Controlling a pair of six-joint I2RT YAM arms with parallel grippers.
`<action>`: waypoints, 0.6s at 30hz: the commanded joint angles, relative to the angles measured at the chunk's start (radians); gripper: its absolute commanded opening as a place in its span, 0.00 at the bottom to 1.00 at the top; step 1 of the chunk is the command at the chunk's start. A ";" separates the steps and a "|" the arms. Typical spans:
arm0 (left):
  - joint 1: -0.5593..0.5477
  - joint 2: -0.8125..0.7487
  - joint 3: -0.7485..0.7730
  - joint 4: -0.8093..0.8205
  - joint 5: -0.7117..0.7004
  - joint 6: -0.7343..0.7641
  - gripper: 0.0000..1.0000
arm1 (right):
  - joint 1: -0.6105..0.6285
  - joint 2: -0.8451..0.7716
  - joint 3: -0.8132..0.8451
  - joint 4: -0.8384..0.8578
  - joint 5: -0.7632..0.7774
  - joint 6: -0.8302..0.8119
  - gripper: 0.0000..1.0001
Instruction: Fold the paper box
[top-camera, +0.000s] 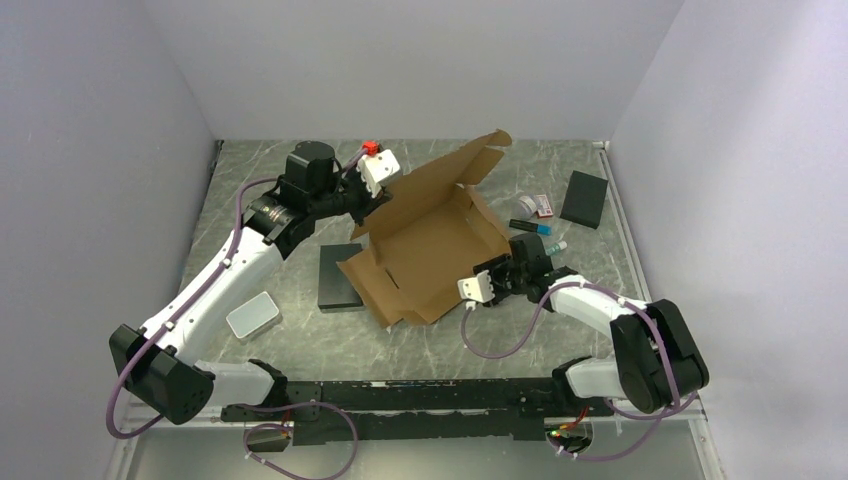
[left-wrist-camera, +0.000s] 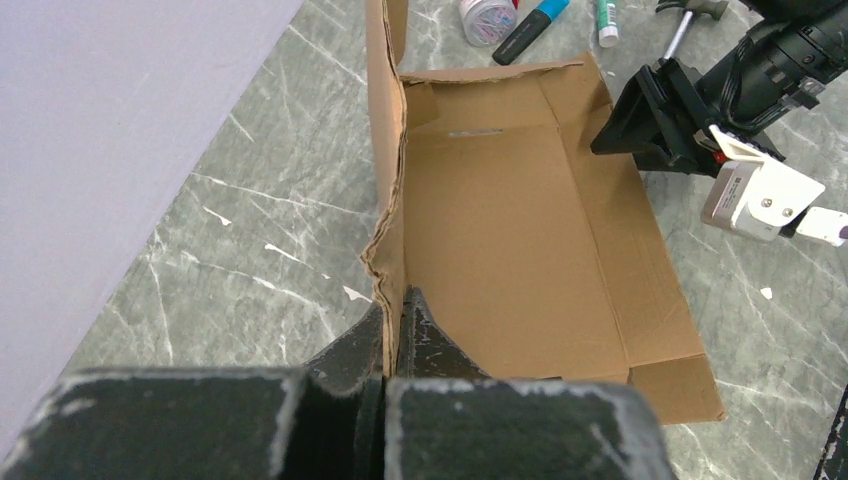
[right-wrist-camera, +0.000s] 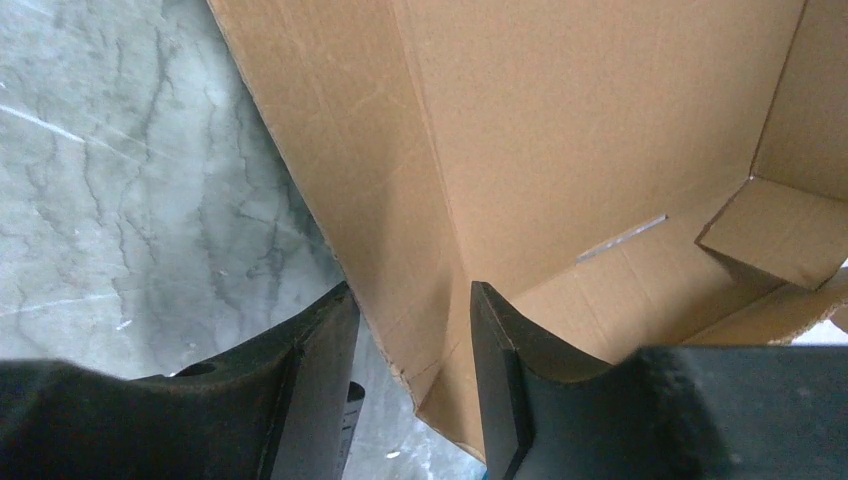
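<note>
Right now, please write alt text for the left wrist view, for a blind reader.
The left gripper pinches the upright side wall of the brown paper box, which lies open on the marbled table. The right gripper sits at its opposite wall.

the paper box (top-camera: 430, 240) hides one edge of the black block (top-camera: 335, 285) lying under its corner.

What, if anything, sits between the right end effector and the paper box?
Nothing visible. In the right wrist view the paper box has its wall edge in the gap of the right end effector, with the fingers apart on either side and bare table showing beside one. The left end effector is shut on another wall.
</note>
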 joint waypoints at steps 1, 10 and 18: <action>-0.004 -0.028 0.020 0.024 0.040 0.035 0.00 | -0.033 -0.013 0.017 0.039 -0.028 -0.038 0.47; -0.005 -0.018 0.028 0.022 0.053 0.037 0.00 | -0.115 -0.016 0.018 0.051 -0.061 -0.089 0.43; -0.005 0.000 0.039 0.033 0.080 0.012 0.00 | -0.116 -0.014 0.061 0.015 -0.128 -0.118 0.37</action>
